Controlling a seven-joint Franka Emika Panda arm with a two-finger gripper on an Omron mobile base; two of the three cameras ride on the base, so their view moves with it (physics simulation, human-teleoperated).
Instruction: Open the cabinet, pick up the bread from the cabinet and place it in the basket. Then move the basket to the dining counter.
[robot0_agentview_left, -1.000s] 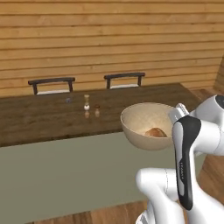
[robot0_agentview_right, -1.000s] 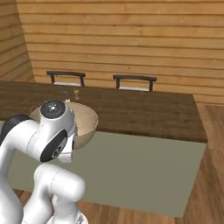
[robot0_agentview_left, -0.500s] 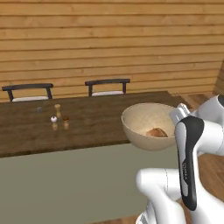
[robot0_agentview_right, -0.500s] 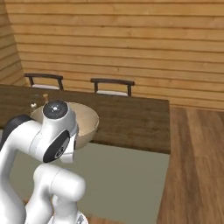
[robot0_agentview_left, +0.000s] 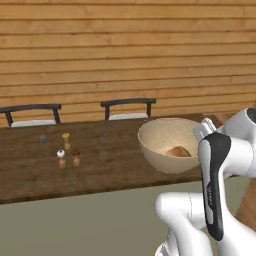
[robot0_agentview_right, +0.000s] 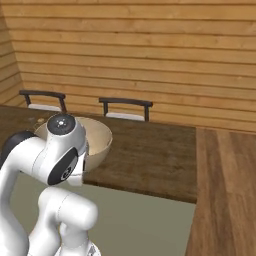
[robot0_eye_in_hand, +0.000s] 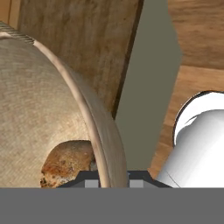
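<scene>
My gripper (robot0_eye_in_hand: 107, 177) is shut on the rim of the basket (robot0_eye_in_hand: 43, 109), with one jaw inside the rim and one outside. The round tan basket (robot0_agentview_left: 167, 145) hangs in the air over the near edge of the dining counter (robot0_agentview_left: 100, 165), close in front of my arm. The bread (robot0_agentview_left: 178, 151), a small golden-brown lump, lies at the bottom of the basket (robot0_agentview_right: 97, 142). Up close, the bread (robot0_eye_in_hand: 68, 164) sits just inside the rim by my fingers. The dark wooden dining counter (robot0_agentview_right: 150, 155) ends a little to the right of the basket.
Two black-framed chairs (robot0_agentview_left: 128, 107) (robot0_agentview_left: 30, 114) stand behind the counter against the plank wall. Tiny shakers (robot0_agentview_left: 65, 150) sit on the counter left of the basket. Bare wooden floor (robot0_agentview_right: 225, 190) lies right of the counter's end.
The whole scene has slid leftward in both base views, so the base has driven to the right along the counter. The basket with the bread has stayed in my gripper.
</scene>
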